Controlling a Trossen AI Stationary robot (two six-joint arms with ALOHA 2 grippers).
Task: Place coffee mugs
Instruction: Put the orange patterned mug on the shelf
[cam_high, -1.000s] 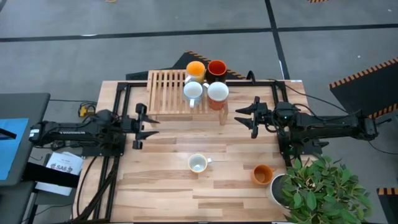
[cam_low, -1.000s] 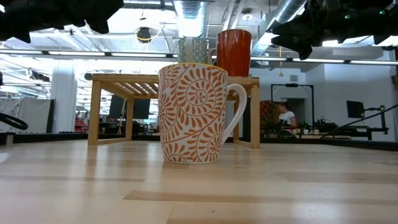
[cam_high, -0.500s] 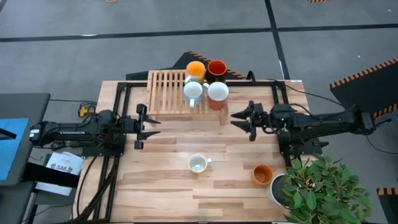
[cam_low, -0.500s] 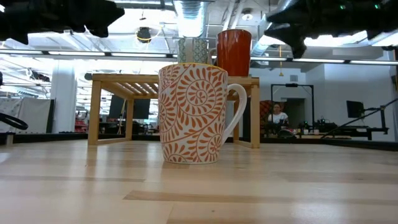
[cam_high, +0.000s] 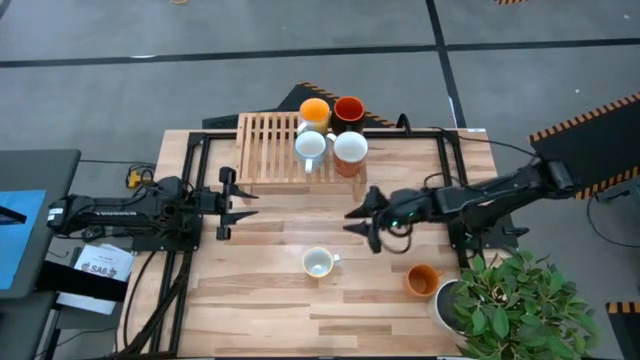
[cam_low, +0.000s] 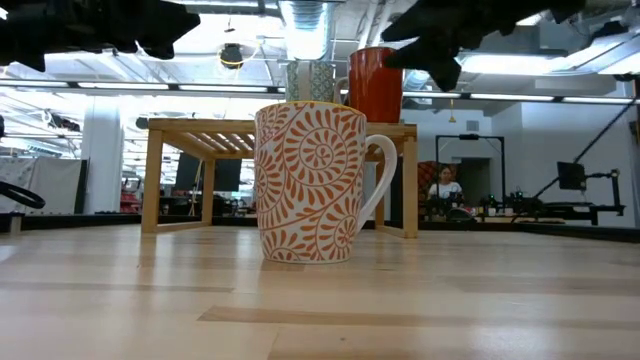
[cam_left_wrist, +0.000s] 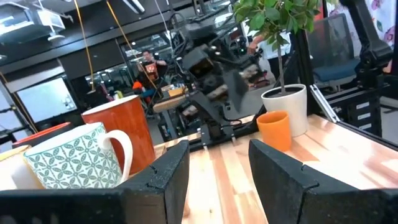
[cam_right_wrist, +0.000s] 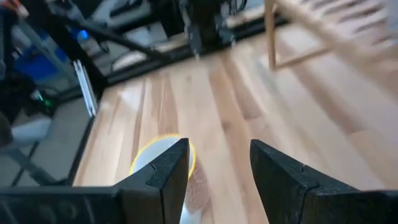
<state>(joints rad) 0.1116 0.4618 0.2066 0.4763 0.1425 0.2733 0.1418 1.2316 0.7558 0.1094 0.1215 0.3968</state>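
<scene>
Four mugs stand on the wooden slatted rack (cam_high: 268, 150) at the far middle: an orange mug (cam_high: 314, 112), a red mug (cam_high: 348, 109), a white mug and a red-orange mug that is white inside (cam_high: 311, 146) (cam_high: 350, 148). A white mug with an orange pattern (cam_high: 318, 263) (cam_low: 310, 183) stands upright on the table's middle. Another orange mug (cam_high: 422, 279) stands near the plant. My right gripper (cam_high: 362, 222) is open and empty above the table, right of and beyond the patterned mug, whose rim shows in the right wrist view (cam_right_wrist: 163, 160). My left gripper (cam_high: 222, 203) is open and empty at the left.
A green potted plant (cam_high: 510, 298) in a white pot stands at the near right corner. A black frame (cam_high: 200, 140) runs around the rack. In the low view the rack's legs (cam_low: 152, 180) stand behind the patterned mug. A person (cam_low: 445, 190) sits far off in the room.
My right gripper has gone toward the table's left edge and a little toward the near edge, from beside the rack toward the patterned mug, with its arm reaching out. It has stayed open. The mugs have not moved.
</scene>
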